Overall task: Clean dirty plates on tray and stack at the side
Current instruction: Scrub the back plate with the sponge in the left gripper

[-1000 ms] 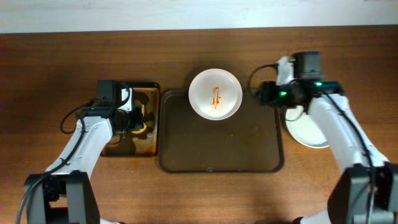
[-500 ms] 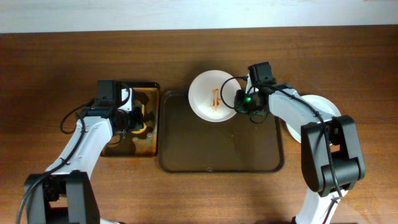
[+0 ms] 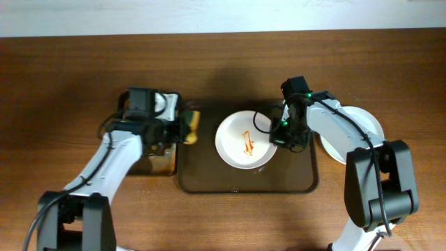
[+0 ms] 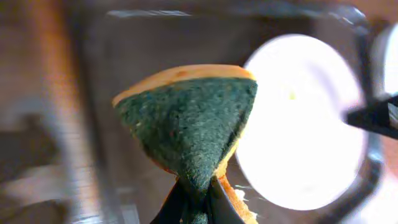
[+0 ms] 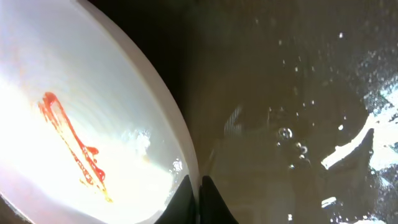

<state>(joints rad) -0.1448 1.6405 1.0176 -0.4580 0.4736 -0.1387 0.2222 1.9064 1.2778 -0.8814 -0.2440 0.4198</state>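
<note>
One white plate (image 3: 240,145) with an orange-red smear lies on the dark brown tray (image 3: 209,174), near its middle. My right gripper (image 3: 279,137) is shut on the plate's right rim. In the right wrist view the jaws (image 5: 196,196) pinch the rim, with the smeared plate (image 5: 74,124) to the left and the wet tray (image 5: 280,93) to the right. My left gripper (image 3: 182,127) is shut on a green-yellow sponge (image 3: 191,124) over the tray's left edge. The left wrist view shows the sponge (image 4: 193,118) clamped at its middle, with the plate (image 4: 305,124) beyond it.
White plates (image 3: 366,125) lie on the bare wood tabletop right of the tray, partly under my right arm. A smaller wet black-rimmed tray (image 3: 159,162) sits left of the big tray, under my left arm.
My right gripper reached the plate, shut on its rim and drew it from the tray's far edge toward the middle. My left arm carried the sponge right, off the small tray.
</note>
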